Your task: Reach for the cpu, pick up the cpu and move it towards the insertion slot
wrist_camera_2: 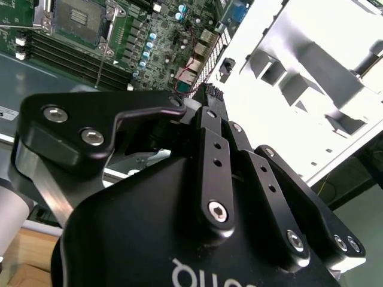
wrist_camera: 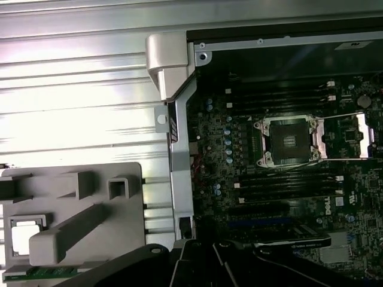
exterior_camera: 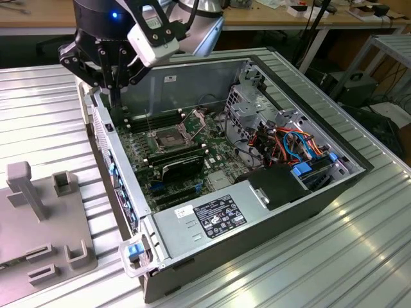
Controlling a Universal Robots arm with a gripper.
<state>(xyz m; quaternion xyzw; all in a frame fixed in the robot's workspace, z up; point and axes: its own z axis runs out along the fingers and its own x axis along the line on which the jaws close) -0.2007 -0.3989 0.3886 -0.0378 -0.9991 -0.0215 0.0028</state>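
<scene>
Black claw (exterior_camera: 115, 95) hangs above the open dark-grey metal computer case (exterior_camera: 244, 237), over the wall nearest the grey plastic fixture tray (wrist_camera: 130, 239). We can tell that it is clenched. The cpu (wrist_camera: 25, 237), a small pale silvery square plate, lies flat in a tray pocket outside the case. That wall stands between it and the shiny-framed, dark-centred square insertion slot (wrist_camera: 287, 142). We judge the reach unfinished.

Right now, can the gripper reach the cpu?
Probably yes. The cpu lies uncovered in the grey fixture outside the case; the gripper hangs above the case's edge, nothing between them.
</scene>
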